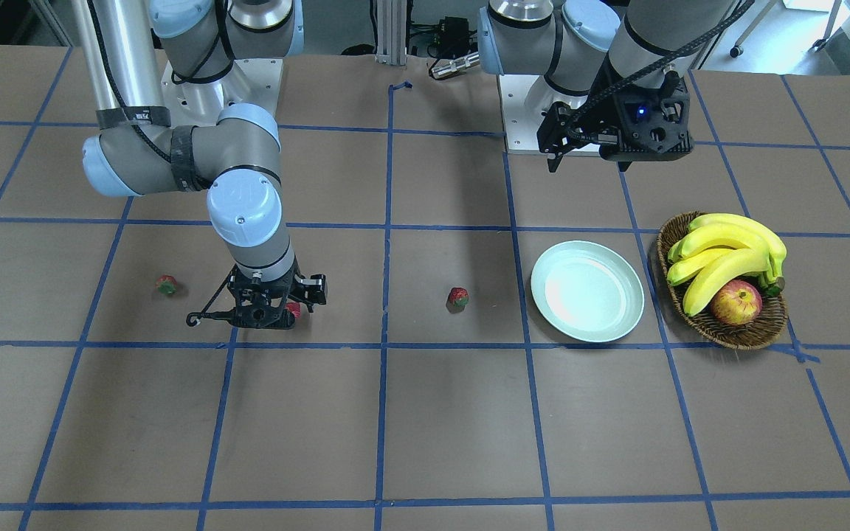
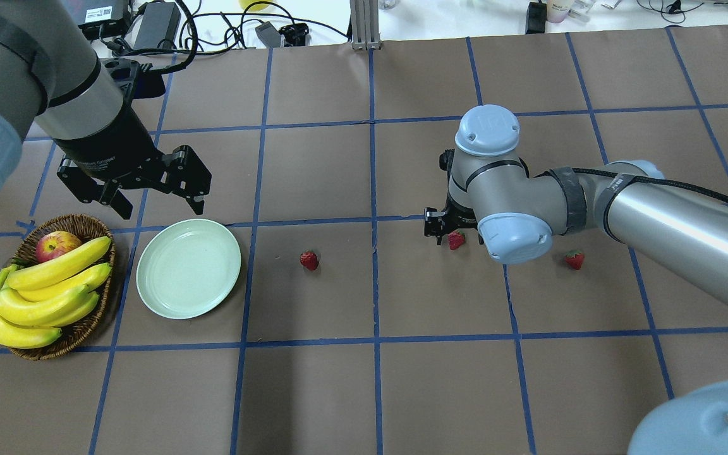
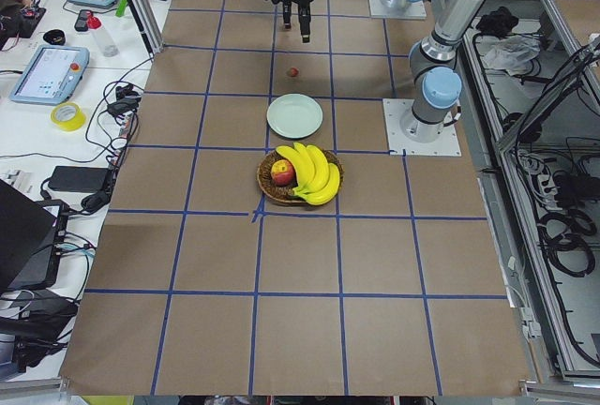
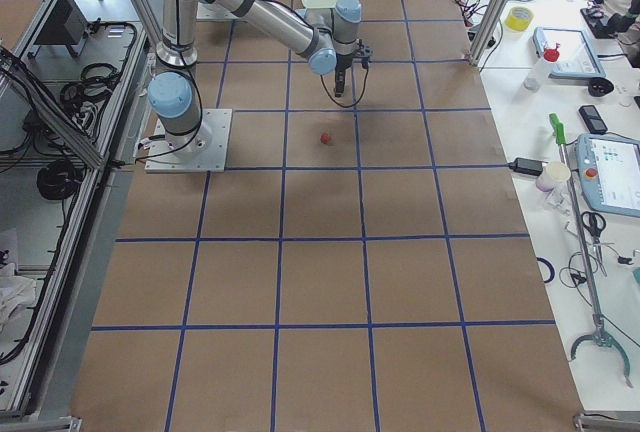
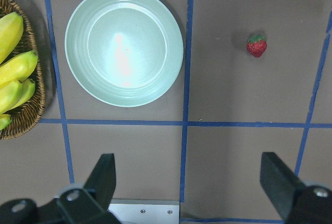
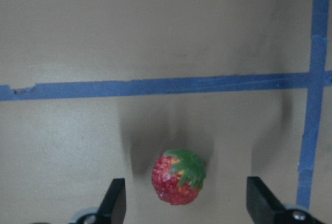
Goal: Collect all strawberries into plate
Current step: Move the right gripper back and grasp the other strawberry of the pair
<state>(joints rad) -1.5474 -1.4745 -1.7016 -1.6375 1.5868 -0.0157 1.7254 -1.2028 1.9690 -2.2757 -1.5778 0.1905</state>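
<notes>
Brown paper tabletop [image 2: 440,385], blue tape grid [image 2: 375,297]: first pick pending.
Spread wide, the right gripper [image 6: 188,203] straddled a tiny red green-capped strawberry [image 6: 179,178] low in its wrist view, probably needing closure next; the left gripper [image 5: 189,182] hung spread; two other strawberries [image 2: 309,260] [image 2: 574,259] lay mid-frame and right overhead, with the round mint-white glossy plate [image 2: 188,267] lower left.

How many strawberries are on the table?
3. The near strawberry lies near the plate; the middle strawberry sits inside the open right gripper; the far strawberry lies farthest from the plate. None seems hidden.

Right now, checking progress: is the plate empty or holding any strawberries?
Empty: the plate shows bare glaze; three strawberries lie outside it.
</notes>
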